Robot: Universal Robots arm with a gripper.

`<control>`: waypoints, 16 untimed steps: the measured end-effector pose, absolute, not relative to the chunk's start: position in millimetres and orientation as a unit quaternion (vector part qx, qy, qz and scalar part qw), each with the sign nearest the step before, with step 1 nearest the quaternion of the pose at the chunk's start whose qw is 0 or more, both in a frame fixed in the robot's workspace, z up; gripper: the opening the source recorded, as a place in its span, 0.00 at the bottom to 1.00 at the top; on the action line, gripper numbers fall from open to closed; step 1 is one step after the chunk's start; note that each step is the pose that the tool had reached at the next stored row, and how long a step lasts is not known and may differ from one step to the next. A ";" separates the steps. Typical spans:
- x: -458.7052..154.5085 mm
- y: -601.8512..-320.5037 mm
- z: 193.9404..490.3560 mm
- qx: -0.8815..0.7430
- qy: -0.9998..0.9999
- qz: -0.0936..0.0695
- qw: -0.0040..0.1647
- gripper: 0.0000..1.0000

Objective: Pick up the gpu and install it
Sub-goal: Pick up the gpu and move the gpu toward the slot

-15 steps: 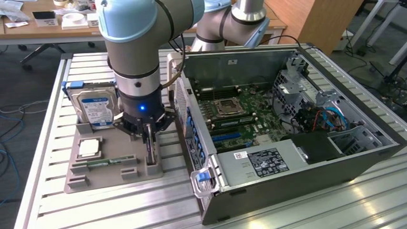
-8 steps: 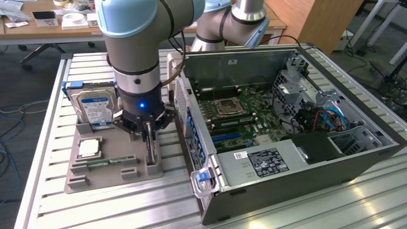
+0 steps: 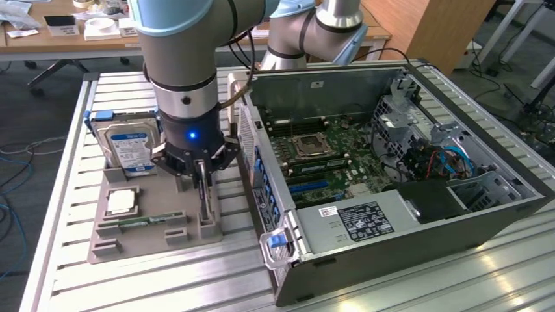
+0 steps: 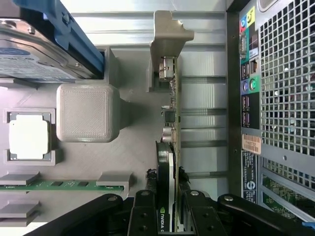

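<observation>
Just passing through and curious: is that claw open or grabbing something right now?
Gripper: closed on the gpu, which stands on edge in the tray.

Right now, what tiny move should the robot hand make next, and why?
Probably a small lift straight up. The gripper looks closed on both sides of the gpu, which stands on edge in its slot on the grey tray, right beside the computer case. Going straight up should free the card without scraping the slot or bumping the case.
</observation>
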State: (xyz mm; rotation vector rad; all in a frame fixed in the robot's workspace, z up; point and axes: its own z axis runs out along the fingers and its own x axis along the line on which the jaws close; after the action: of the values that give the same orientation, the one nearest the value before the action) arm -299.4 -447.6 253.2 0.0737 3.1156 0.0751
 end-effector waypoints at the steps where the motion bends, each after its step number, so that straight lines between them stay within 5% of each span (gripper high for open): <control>1: -299.4 -447.6 255.2 0.024 0.999 0.024 0.012 0.27; 16: -299.4 -447.6 283.5 0.024 0.999 0.024 0.012 0.27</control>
State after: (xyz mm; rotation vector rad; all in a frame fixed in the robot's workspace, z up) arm -299.4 -447.6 283.5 0.0736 3.1156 0.0751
